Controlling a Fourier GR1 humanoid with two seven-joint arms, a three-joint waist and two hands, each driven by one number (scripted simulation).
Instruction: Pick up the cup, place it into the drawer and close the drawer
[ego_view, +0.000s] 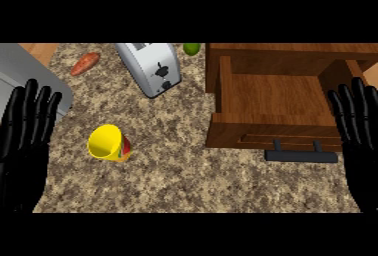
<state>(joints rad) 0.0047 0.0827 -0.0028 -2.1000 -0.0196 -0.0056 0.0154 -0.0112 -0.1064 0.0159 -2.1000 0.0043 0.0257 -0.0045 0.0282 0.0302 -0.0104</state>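
Observation:
A yellow cup (108, 143) with a red and green band stands upright on the speckled counter, left of centre, its mouth facing up. The wooden drawer (269, 100) stands pulled open at the right, nothing inside it, with a dark handle (301, 156) on its front. My left hand (26, 135) is open at the left edge, fingers up, a short way left of the cup and apart from it. At the right edge my right hand (358, 130) is open as well, fingers up, overlapping the drawer's right side.
A silver toaster (153, 67) lies at the back, centre-left. An orange vegetable sits at the back left and a green fruit (192, 48) to the right of the toaster. A grey appliance fills the far left corner.

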